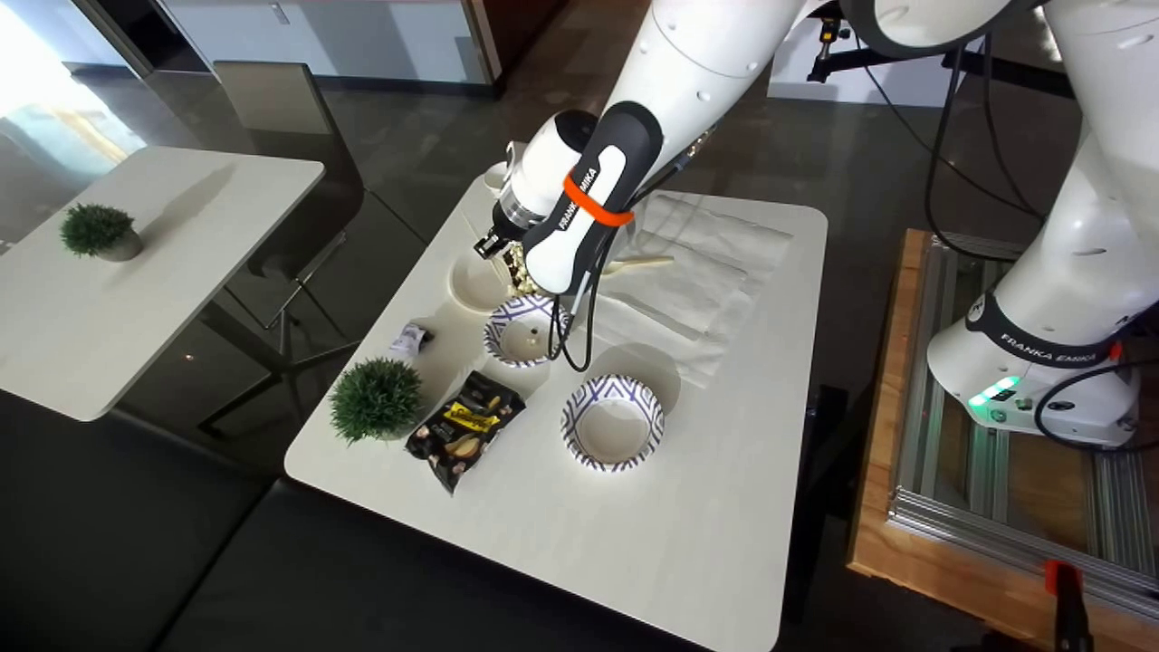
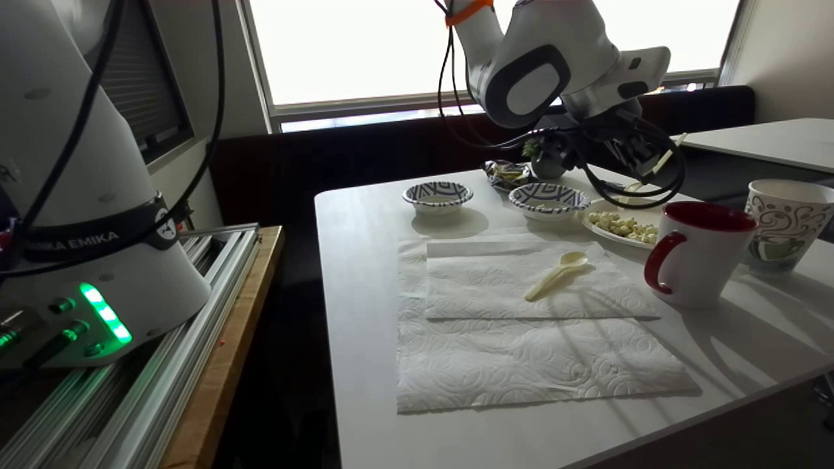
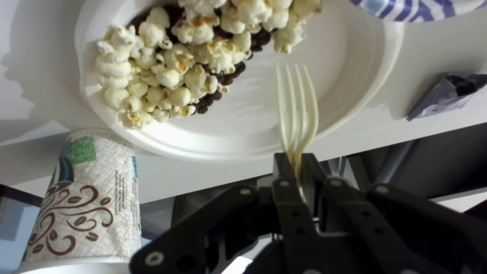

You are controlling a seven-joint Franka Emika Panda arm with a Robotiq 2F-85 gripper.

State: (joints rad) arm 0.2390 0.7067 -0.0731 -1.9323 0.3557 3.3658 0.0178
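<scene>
My gripper (image 3: 296,164) is shut on a pale plastic fork (image 3: 298,114), with the tines pointing away from the fingertips. In both exterior views the gripper (image 1: 491,244) (image 2: 642,166) is above the far side of the table. The tines are over the bare part of a white plate (image 3: 385,72); I cannot tell whether they touch it. Popcorn (image 3: 171,76) lies on the plate's other part, with small dark brown pieces (image 3: 228,77) among and beside it. The plate (image 1: 464,288) and popcorn (image 2: 619,225) also show in exterior views, partly hidden by the arm.
A patterned bowl (image 1: 494,342) stands beside the plate, another bowl (image 1: 612,460) nearer. A paper cup (image 3: 87,201), a red-white mug (image 2: 700,260), a spoon (image 2: 554,273) on paper towels (image 2: 541,358), a black snack bag (image 1: 466,426), a plant (image 1: 376,398) and a wrapper (image 3: 443,97) lie around.
</scene>
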